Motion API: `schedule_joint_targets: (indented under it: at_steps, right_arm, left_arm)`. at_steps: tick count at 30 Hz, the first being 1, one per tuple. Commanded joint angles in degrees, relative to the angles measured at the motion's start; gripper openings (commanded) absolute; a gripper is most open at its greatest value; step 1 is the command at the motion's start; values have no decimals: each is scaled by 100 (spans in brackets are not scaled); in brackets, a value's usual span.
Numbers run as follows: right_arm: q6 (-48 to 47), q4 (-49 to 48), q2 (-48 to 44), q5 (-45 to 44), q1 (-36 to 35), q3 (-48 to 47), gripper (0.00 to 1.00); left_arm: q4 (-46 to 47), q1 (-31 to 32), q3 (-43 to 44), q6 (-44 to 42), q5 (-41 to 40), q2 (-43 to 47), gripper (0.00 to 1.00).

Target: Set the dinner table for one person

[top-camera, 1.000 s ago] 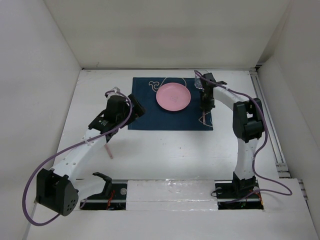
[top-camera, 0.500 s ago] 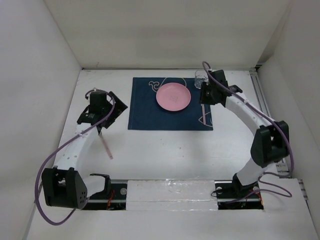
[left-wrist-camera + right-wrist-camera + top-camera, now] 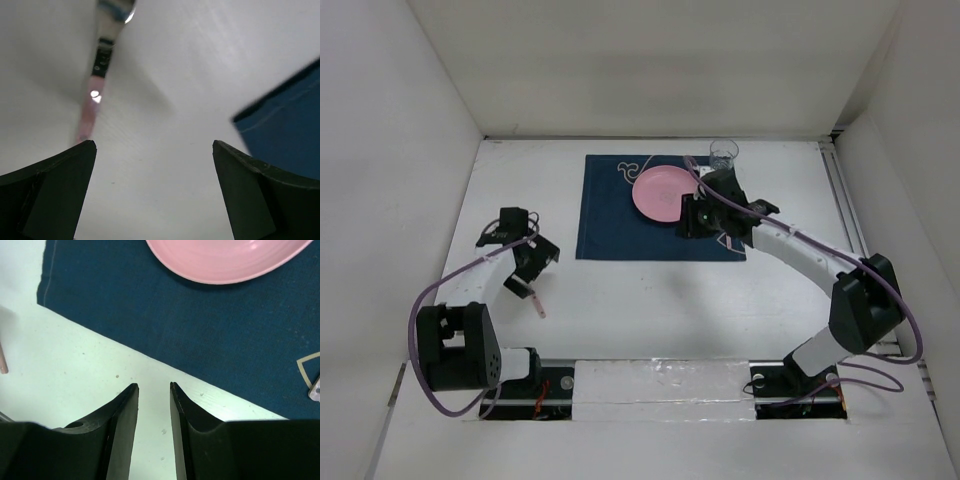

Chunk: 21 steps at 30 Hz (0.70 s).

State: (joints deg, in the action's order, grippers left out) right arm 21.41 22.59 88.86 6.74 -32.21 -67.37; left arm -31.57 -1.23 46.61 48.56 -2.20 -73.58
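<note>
The dinner table (image 3: pixel 650 300) is the white tabletop. On it lies a dark-blue placemat (image 3: pixel 620 225) with a pink plate (image 3: pixel 665 193) on it. A clear glass (image 3: pixel 723 153) stands upright just past the mat's far right corner. A pink-handled utensil (image 3: pixel 536 297) lies on the table left of the mat. It also shows in the left wrist view (image 3: pixel 94 95). My left gripper (image 3: pixel 527 262) (image 3: pixel 154 147) hangs wide open and empty just behind that utensil. My right gripper (image 3: pixel 692 218) (image 3: pixel 153 386) is empty over the mat's near edge, below the plate (image 3: pixel 225 260); only a narrow gap separates its jaws.
White walls close the table on the left, back and right. A rail runs along the right side (image 3: pixel 860 250). The mat's corner (image 3: pixel 285 125) shows to the right of my left gripper. A small pale object (image 3: pixel 315 389) lies on the mat at the right edge.
My left gripper has drawn back left and toward me, off the mat, to the pink utensil. My right gripper has left the utensil at the mat's right side and swung left over the mat beside the plate.
</note>
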Motion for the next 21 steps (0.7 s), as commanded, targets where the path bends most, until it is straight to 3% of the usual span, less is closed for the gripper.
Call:
schedule_joint_targets:
  at_steps: [1,8,11,13,15,16,17,20,21]
  right_arm:
    - [-5,-492,-193,222,21,57,37]
    - [-5,-659,-536,380,188,295,37]
    - [-5,-659,-598,380,188,348,37]
    - [-5,-659,-651,380,188,348,37]
    - [-5,-659,-703,328,188,348,37]
    - [-5,-659,-703,328,188,400,37]
    - [47,-659,-703,328,188,400,37]
    - [48,-659,-703,275,188,400,37]
    - [48,-659,-703,275,188,400,37]
  left_arm:
    - [-385,-17,-441,496,-78,45,100]
    - [-455,-17,-662,918,-790,116,98]
    - [-237,-17,-715,980,-967,-6,89]
    - [-60,-17,-916,980,-967,-182,76]
    - [194,-17,-1031,980,-880,-462,74]
    - [282,-17,-1109,980,-818,-569,66]
    - [353,-17,-1110,980,-765,-665,50]
    - [477,-17,-1110,858,-765,-895,25]
    - [477,-17,-1110,779,-765,-964,9]
